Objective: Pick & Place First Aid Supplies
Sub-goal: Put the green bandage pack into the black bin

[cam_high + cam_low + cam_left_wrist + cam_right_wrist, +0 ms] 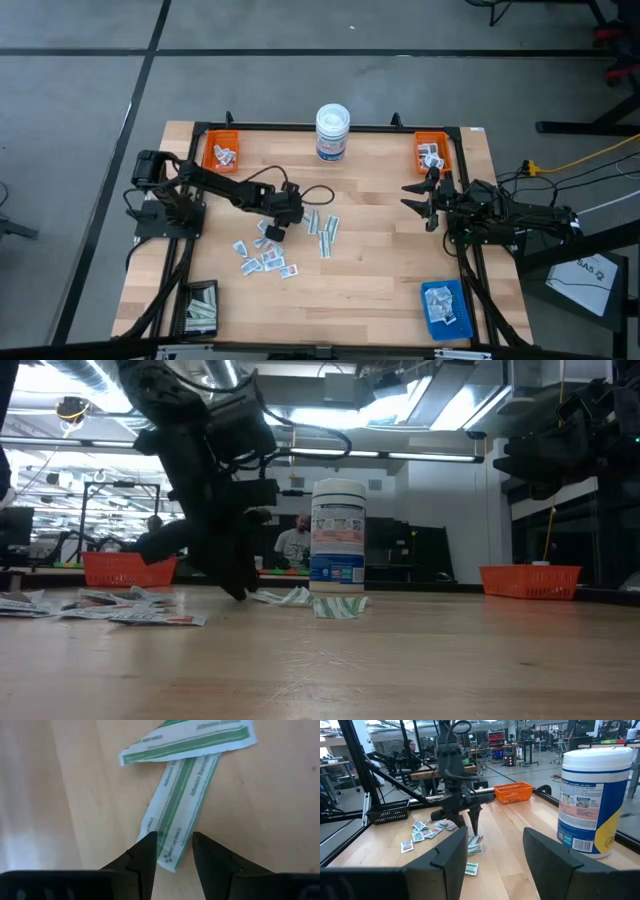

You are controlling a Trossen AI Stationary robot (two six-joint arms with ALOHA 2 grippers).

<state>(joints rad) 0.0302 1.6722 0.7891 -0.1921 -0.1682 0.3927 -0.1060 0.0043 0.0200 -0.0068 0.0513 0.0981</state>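
where the table's centre lies, roughly five pale greenish strips [325, 231] are scattered, and about seven small white packets [262, 259] cluster at seven o'clock from them. two overlapping strips [186, 785] show in the left wrist view, the lower one's end lying between the tips of the left gripper [272, 231], whose fingers stand spread, not pinching it. at three o'clock on the table, the right gripper [421, 201] waits, fingers apart, holding nothing. two orange trays [222, 149], one blue tray [445, 307], one white tub [332, 132] at twelve.
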